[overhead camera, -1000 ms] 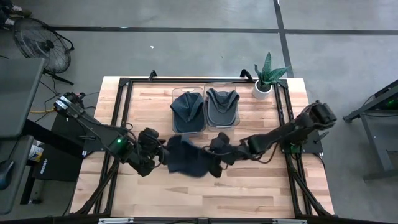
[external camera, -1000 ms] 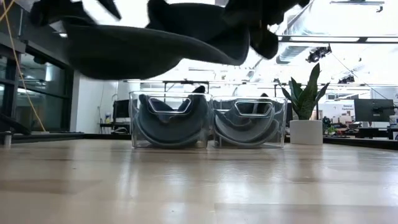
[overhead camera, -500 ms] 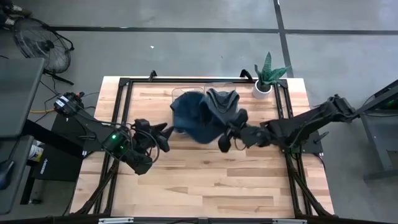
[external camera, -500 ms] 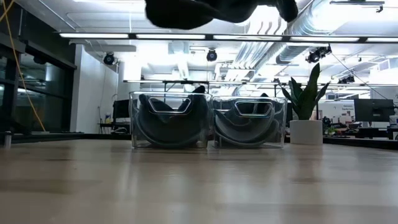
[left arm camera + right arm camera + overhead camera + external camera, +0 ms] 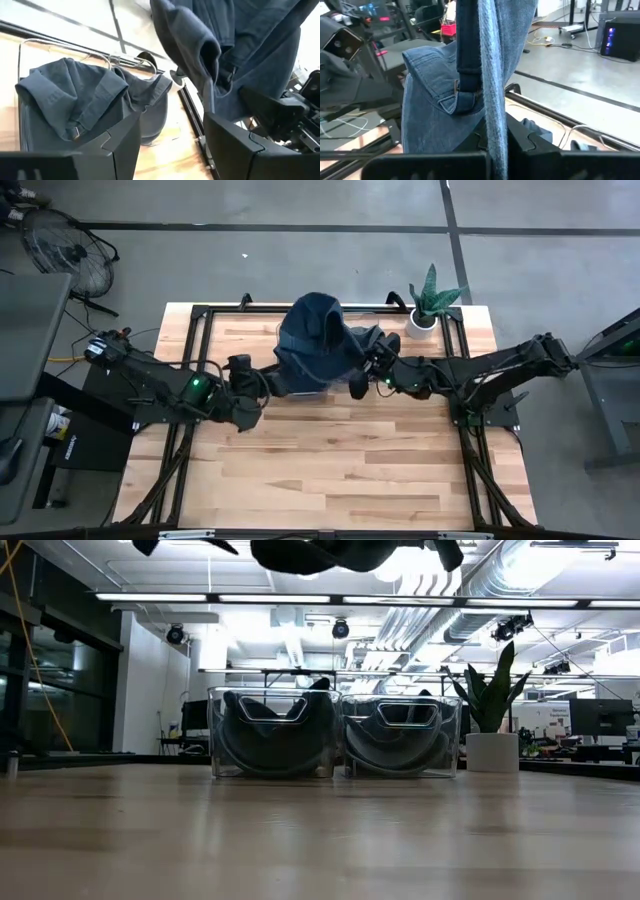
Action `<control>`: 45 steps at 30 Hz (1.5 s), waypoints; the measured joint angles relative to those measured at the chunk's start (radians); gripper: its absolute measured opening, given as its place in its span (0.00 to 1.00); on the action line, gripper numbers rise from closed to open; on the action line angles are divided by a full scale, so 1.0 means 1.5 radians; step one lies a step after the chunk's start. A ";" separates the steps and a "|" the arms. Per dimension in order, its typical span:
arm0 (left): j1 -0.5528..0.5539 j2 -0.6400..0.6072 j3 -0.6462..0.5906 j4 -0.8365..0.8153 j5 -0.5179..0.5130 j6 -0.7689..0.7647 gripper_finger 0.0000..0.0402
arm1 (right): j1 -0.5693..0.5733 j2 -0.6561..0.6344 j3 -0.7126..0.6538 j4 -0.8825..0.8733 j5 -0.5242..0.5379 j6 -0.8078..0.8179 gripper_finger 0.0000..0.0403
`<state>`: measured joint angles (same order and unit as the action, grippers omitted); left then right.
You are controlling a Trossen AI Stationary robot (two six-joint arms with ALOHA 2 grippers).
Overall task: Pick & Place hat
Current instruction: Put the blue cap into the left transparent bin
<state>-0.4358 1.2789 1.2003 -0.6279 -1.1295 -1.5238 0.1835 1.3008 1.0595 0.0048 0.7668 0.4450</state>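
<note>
The hat (image 5: 315, 340) is a dark blue denim cap with a buckled back strap (image 5: 458, 89). It is held up in the air above two clear bins. My right gripper (image 5: 360, 375) is shut on it at its right side. The hat shows at the top of the low view (image 5: 310, 552). My left gripper (image 5: 266, 380) is open and stands to the left of the hat, not touching it. In the left wrist view the hat (image 5: 235, 55) hangs beyond my open fingers (image 5: 120, 145). My right gripper pinches a band of the hat's cloth (image 5: 492, 115) between its two fingers. It reaches in about level from the table's right. The hat is lifted clear of the table and the bins, and its crown spreads out to the left of the gripper.
Two clear bins stand side by side at the table's far middle, the left one (image 5: 272, 735) and the right one (image 5: 402, 735). Each holds a dark hat. A potted plant (image 5: 430, 305) stands at the far right corner. Bare wood (image 5: 330, 460) lies on the near side.
My right gripper carried the hat from low over the table's near middle up and toward the far edge, over the bins. The hat came away from my left gripper, which moved a little toward the far edge and right.
</note>
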 joint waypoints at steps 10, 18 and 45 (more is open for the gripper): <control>0.040 0.000 0.000 0.109 0.060 0.132 0.52 | -0.061 0.000 0.000 -0.005 -0.053 0.052 0.01; 0.087 0.000 0.000 0.188 0.102 0.229 0.52 | -0.076 0.000 0.000 0.008 -0.080 0.054 0.01; 0.139 0.010 0.000 0.193 0.085 0.210 0.20 | -0.077 0.001 0.000 0.010 -0.113 0.029 0.01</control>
<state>-0.2268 1.2942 1.2003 -0.3386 -1.0022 -1.2091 0.0685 1.3022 1.0592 0.0193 0.5968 0.4889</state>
